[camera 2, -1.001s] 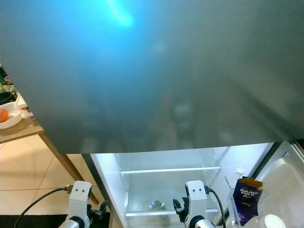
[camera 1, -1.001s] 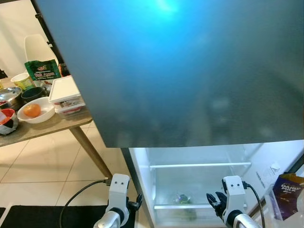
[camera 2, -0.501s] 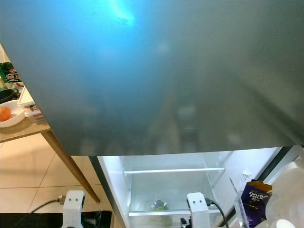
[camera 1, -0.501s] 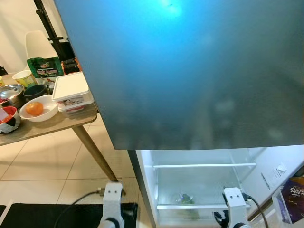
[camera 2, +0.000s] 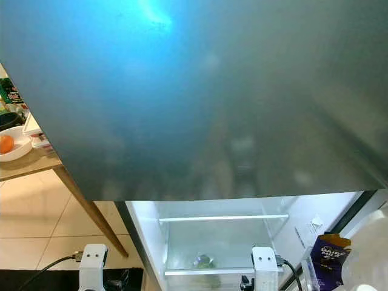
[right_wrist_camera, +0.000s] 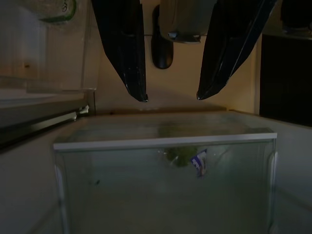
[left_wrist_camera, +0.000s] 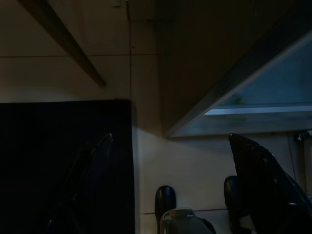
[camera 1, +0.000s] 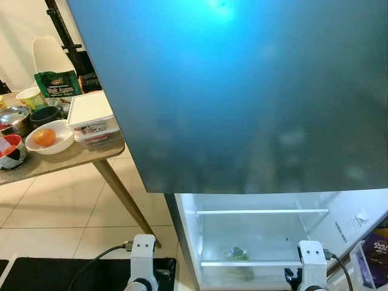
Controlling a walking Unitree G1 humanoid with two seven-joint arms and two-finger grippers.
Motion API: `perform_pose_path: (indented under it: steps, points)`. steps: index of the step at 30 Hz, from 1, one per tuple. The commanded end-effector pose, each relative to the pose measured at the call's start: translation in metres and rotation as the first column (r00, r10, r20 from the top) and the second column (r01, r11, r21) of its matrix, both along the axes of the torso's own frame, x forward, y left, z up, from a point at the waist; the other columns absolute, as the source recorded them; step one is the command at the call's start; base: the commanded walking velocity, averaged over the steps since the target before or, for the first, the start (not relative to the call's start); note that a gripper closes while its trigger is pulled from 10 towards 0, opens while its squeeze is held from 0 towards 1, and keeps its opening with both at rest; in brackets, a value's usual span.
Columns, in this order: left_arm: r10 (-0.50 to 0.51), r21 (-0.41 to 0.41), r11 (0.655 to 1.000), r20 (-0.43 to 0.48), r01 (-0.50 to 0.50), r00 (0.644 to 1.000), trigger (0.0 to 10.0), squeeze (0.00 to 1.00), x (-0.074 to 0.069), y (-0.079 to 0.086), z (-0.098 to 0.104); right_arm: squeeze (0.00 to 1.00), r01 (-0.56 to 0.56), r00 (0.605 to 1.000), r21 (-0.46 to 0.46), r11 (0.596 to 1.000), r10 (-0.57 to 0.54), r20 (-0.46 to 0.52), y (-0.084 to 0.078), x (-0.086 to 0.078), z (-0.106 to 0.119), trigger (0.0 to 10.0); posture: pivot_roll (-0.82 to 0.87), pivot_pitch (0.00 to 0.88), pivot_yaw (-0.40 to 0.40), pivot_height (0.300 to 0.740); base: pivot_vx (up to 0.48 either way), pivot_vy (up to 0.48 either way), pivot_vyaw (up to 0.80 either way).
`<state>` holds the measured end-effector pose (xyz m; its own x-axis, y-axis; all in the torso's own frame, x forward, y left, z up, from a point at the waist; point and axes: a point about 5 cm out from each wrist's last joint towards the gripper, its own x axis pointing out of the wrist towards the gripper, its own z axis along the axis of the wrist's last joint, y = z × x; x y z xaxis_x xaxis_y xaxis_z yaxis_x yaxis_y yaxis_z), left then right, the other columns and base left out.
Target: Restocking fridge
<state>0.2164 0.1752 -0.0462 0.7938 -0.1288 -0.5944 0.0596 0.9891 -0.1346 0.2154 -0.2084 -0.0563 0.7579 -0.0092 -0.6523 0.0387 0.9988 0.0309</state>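
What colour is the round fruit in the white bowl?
Orange; the fruit shows best in the left eye view.

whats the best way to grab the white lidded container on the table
Grip the white lidded container across its two long sides, just under the lid, coming from above or the table edge facing the fridge. It lies flat at the corner; either hand would need to be open.
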Motion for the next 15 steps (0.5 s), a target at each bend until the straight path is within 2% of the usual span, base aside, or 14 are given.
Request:
perform_pose_path:
  steps: [1, 4, 15]
  points:
    - [0.011, -0.015, 1.000, -0.004, -0.011, 1.000, 10.0, 0.00, -0.0016, -0.0005, -0.0012, 0.00, 0.021, 1.000, 0.010, 1.000, -0.021, -0.015, 0.0008, -0.0040, -0.0033, 10.0, 0.04, 0.091, 0.067, 0.734, 0.000, 0.000, 0.00]
    - [0.007, -0.021, 1.000, -0.004, -0.007, 1.000, 10.0, 0.00, -0.0019, -0.0015, -0.0012, 0.00, 0.029, 0.999, 0.014, 0.999, -0.029, -0.021, 0.0010, -0.0067, -0.0050, 10.0, 0.03, 0.092, 0.072, 0.734, 0.000, 0.000, 0.00]
    - [-0.002, -0.031, 1.000, 0.000, 0.002, 1.000, 10.0, 0.00, -0.0013, -0.0036, -0.0005, 0.00, 0.031, 0.999, 0.017, 0.999, -0.030, -0.035, 0.0004, -0.0113, -0.0079, 10.0, 0.03, 0.086, 0.072, 0.734, -0.244, 0.000, 0.00]
